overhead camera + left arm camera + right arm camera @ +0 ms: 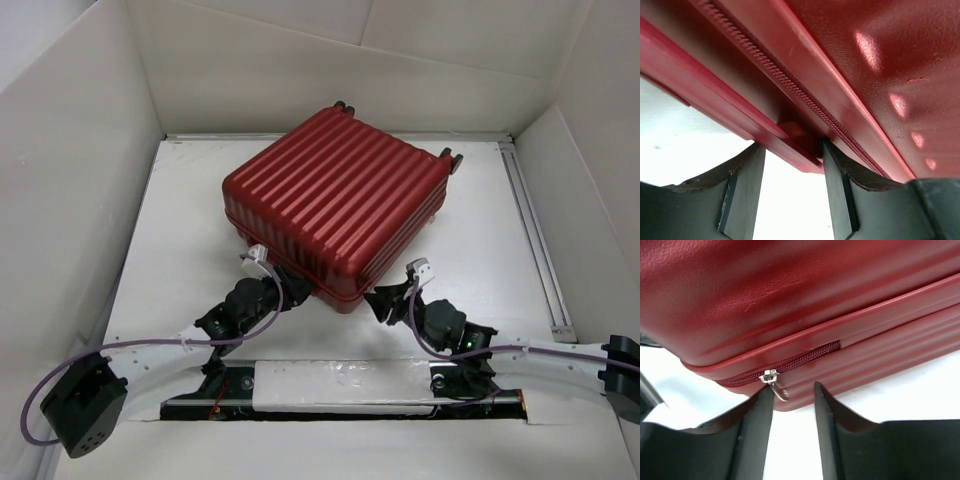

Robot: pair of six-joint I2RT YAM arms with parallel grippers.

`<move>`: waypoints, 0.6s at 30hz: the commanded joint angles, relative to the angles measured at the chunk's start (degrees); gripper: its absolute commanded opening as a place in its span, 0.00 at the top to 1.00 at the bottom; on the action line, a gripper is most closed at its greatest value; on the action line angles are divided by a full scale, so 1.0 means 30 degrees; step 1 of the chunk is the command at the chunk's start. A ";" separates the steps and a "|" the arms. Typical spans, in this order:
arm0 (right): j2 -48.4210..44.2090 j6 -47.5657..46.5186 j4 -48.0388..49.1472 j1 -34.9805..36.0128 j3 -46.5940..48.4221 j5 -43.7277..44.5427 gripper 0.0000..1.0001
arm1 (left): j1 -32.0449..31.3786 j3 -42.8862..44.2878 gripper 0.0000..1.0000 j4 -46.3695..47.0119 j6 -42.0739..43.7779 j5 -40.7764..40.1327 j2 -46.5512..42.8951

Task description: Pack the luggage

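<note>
The closed luggage [335, 200] is found lying flat and skewed at mid-table [190, 230], its far wheels close to the back wall [300, 70]. Bare table is noted on both flanks. The left gripper [287, 283] is set at the near-left edge with fingers apart. The right gripper [794, 390], also parted, is placed at the seam, with the zipper pull [776, 385] just beside one fingertip.

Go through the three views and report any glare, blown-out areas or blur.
Top external: even, soft light, the luggage sharp, only faint shadow under it on the table. Left wrist: bright glare patches on its shell, the table behind blown out to white. Right wrist: zipper pull in focus, table overexposed, mild sheen on the shell.
</note>
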 commanded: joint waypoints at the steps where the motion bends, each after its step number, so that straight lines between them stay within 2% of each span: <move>1: -0.0064 -0.0387 0.0010 0.0059 0.0460 0.1012 0.60 | -0.0385 0.0448 0.58 0.0692 0.0848 0.2969 0.1054; 2: 0.0400 -0.0389 0.0010 0.0059 0.0724 0.1014 0.64 | -0.0385 0.0450 0.59 0.0895 0.0850 0.2969 0.1608; 6: 0.1571 -0.0858 0.0010 0.0059 0.1486 0.0840 0.65 | -0.0385 0.0626 0.66 0.1600 0.0850 0.3174 0.2548; 10: 0.3068 -0.1239 0.0010 0.0059 0.2277 0.0311 0.66 | -0.0385 0.0626 0.84 0.2098 0.0850 0.3174 0.2551; 11: 0.3273 -0.1239 0.0010 0.0059 0.2280 0.0311 0.68 | -0.0385 0.0626 0.92 0.2098 0.0850 0.3174 0.2551; 13: 0.3451 -0.1239 0.0679 0.0059 0.2456 0.0311 0.71 | -0.0385 0.0626 0.98 0.2098 0.0850 0.3350 0.2551; 16: 0.3451 -0.1239 0.1326 0.0059 0.2250 0.0868 0.73 | -0.0385 0.0626 1.00 0.2098 0.0850 0.3350 0.2375; 18: 0.3275 -0.1471 0.1328 0.0059 0.2250 0.1684 0.63 | -0.0385 0.0626 1.00 0.2098 0.0850 0.3350 0.2200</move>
